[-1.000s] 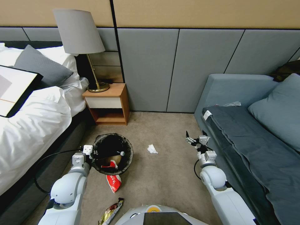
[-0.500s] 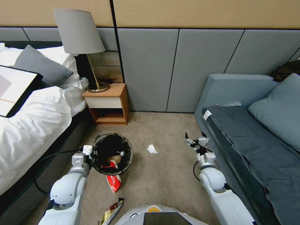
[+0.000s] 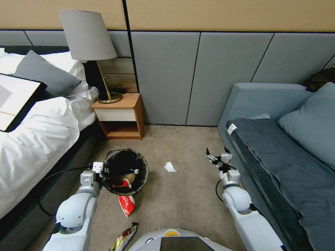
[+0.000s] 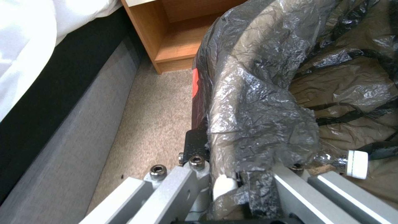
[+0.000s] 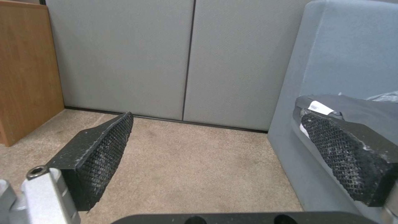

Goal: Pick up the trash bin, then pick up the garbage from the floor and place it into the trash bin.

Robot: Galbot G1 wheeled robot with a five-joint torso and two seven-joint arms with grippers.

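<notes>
Holding the Bin by Its Rim

Sitting on my left is the big bed (image 3: 31,139) with white covers. On my right is the blue sofa (image 3: 279,139), pushed up to the grey wall (image 3: 167,76). Between them is the tan floor (image 3: 181,195). A small wooden nightstand (image 3: 120,116) stands by the bed, and a lamp (image 3: 89,45) stands on it.

The trash bin (image 3: 126,171) is out in front of me on my left, between the bed and the middle of the floor. A crinkled black bag (image 4: 257,102) lines it and folds over the rim. My left tool (image 3: 99,170) is at the rim on the bed side. In my left wrist view, it is closed on the rim and the bag. Some litter is inside the bin already, and I can see a white bottle cap (image 4: 357,164) in there.

My right tool (image 3: 217,157) is held up close to the sofa edge. Its two black pads (image 5: 104,152) are wide apart with nothing between them.

More garbage lies on the floor. A red-and-white wrapper (image 3: 127,204) is right beside the bin, on the side near me. A gold foil wrapper (image 3: 124,237) lies closer to my body. A crumpled white tissue (image 3: 170,167) sits between the bin and my right tool.
</notes>
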